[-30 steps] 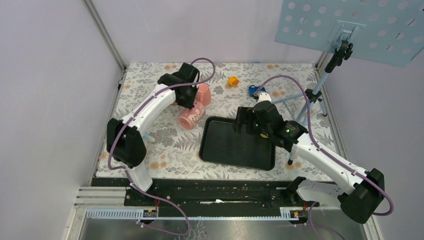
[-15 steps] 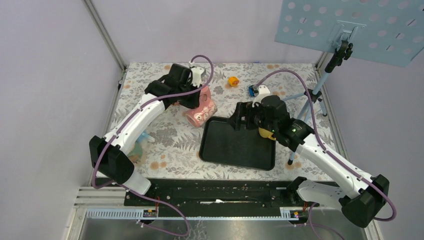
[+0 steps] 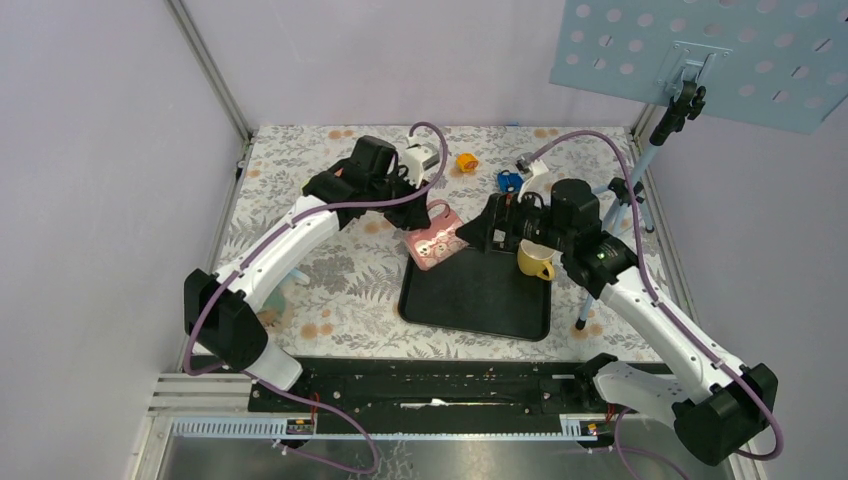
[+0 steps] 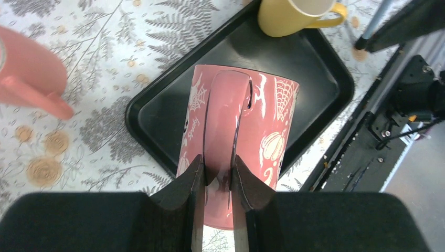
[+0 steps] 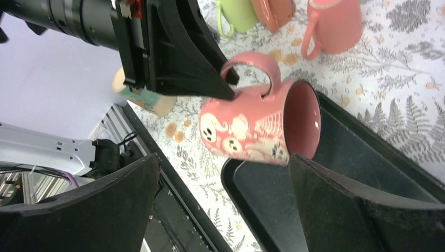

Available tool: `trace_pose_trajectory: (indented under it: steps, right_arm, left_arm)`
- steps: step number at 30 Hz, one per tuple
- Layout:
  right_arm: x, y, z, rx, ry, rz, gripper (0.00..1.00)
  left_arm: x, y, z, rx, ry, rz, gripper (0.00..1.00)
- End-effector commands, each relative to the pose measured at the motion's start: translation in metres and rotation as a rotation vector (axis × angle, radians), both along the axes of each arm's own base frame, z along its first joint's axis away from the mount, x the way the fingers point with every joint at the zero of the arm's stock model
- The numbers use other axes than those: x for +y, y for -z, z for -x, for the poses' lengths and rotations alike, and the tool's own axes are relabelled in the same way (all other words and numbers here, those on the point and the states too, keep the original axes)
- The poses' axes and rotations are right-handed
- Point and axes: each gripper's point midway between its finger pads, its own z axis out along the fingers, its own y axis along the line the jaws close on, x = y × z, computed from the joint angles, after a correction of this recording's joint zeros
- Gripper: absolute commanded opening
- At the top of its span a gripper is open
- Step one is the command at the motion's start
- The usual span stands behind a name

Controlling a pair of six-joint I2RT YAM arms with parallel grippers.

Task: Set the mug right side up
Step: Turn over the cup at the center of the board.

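A pink mug (image 3: pixel 433 243) printed with ghosts and pumpkins hangs on its side above the left rim of the black tray (image 3: pixel 470 300). Its mouth (image 5: pixel 302 118) faces the tray and the right arm. My left gripper (image 3: pixel 430 213) is shut on the mug's handle (image 4: pixel 225 105), with a finger (image 4: pixel 183 184) pressed against each side of the loop. My right gripper (image 3: pixel 478 234) is open, close to the mug's mouth and not touching it. In the right wrist view the mug (image 5: pixel 252 131) sits just beyond its wide-apart fingers (image 5: pixel 131 194).
A yellow mug (image 3: pixel 537 262) stands upright on the tray's far right part. Another pink mug (image 5: pixel 336 21), a green cup (image 5: pixel 239 13) and a brown cup (image 5: pixel 273 10) stand on the floral mat. A teal cup (image 3: pixel 285 280) is at the left, a tripod (image 3: pixel 625 200) at the right.
The left arm has lifted the pink mug off the mat and carried it right to the tray's edge. The right arm has swung toward it, uncovering the yellow mug.
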Motion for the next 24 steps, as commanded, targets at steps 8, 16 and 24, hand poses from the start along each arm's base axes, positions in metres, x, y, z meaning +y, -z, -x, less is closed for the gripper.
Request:
trace_pose_trajectory:
  steps: [8, 16, 24]
  right_arm:
    - [0.006, -0.031, -0.019, -0.186, -0.147, -0.125, 0.98]
    - [0.018, -0.022, -0.011, -0.176, -0.314, -0.182, 0.93]
    - [0.023, -0.018, 0.005, -0.144, -0.432, -0.196, 0.85]
  left_arm:
    - [-0.046, -0.065, 0.022, -0.138, 0.256, 0.228, 0.0]
    - [-0.05, -0.074, 0.039, -0.13, 0.333, 0.268, 0.0]
    - [-0.052, -0.088, 0.051, -0.144, 0.383, 0.31, 0.0]
